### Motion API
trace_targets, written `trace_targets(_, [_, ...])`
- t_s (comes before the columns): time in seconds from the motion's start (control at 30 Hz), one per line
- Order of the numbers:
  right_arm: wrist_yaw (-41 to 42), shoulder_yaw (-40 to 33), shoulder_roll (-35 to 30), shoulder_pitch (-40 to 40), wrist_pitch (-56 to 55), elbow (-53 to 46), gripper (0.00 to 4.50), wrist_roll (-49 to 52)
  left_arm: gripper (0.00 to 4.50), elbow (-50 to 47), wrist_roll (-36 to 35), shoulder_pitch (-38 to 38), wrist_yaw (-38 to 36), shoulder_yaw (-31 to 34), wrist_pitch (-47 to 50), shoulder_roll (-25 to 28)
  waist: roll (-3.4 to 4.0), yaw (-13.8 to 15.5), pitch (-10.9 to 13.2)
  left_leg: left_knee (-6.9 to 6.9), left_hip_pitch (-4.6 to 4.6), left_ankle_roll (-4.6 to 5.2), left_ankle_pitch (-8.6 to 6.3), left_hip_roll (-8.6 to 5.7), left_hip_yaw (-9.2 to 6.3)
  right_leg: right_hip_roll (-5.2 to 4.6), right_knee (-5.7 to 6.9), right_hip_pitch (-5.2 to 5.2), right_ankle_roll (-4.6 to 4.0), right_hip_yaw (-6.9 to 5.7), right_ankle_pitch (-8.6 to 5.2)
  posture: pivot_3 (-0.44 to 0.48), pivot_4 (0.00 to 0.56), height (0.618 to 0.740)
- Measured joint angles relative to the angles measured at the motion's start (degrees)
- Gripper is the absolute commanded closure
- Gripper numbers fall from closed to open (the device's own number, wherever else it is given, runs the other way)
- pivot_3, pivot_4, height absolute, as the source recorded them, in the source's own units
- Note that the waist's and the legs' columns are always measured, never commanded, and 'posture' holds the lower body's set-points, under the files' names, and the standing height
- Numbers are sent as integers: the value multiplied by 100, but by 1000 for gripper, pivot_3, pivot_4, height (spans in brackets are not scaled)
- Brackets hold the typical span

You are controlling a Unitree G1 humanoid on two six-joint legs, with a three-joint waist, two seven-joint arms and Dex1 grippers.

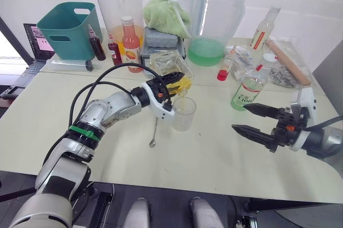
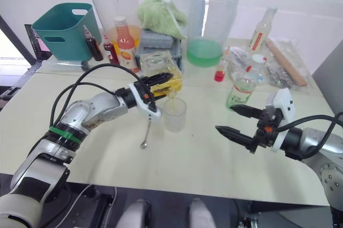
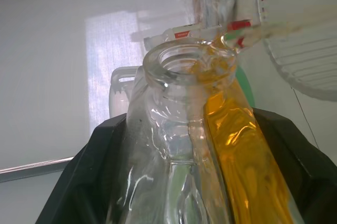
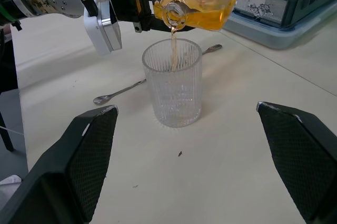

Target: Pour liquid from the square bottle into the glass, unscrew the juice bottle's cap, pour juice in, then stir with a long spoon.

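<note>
Square bottle, gripped by the left tool, is tipped over the glass at the frame's centre, and a thin yellow stream runs from its neck into the glass, which looks barely filled. So the first pour is under way, not finished. Right tool hangs open and empty at lower right. Juice bottle stands upright to the glass's right with its cap on. Long spoon lies on the surface beside the glass, untouched; uncapping, the juice pour and stirring remain.
</note>
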Motion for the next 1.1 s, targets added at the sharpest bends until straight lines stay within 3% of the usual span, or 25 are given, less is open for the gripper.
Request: trace_targets(1.1, [59, 179, 37, -181, -4, 112, 16, -85, 1698, -27, 524, 0, 540, -235, -1, 103, 0, 3, 0, 0, 0, 0, 0, -1, 0, -1, 2, 0, 0, 0, 0, 0, 150, 723])
